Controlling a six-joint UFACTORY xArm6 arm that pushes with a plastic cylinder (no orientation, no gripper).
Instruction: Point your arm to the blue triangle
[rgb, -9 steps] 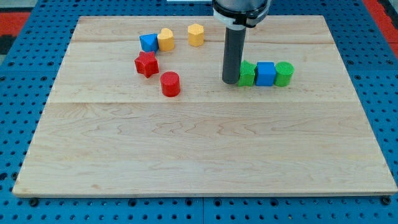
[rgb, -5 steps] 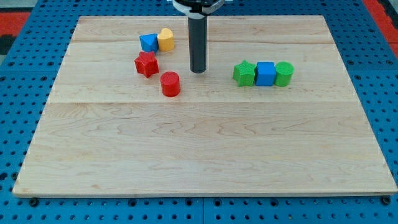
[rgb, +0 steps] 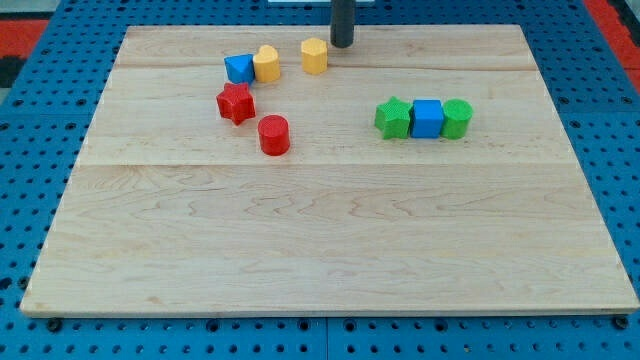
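Note:
The blue triangle (rgb: 238, 68) lies near the view's top left on the wooden board (rgb: 320, 250), touching a yellow block (rgb: 266, 63) on its right. My tip (rgb: 343, 44) is at the view's top centre, just right of and above a second yellow block (rgb: 315, 56). The tip stands well to the right of the blue triangle, with both yellow blocks between them. It touches no block.
A red star (rgb: 236, 102) and a red cylinder (rgb: 273, 135) lie below the blue triangle. At the right, a green star (rgb: 393, 118), a blue cube (rgb: 427, 118) and a green cylinder (rgb: 457, 118) stand in a row.
My tip has moved from beside the green star leftward to the board's middle, then up to the top edge next to the second yellow block. The blocks have not moved.

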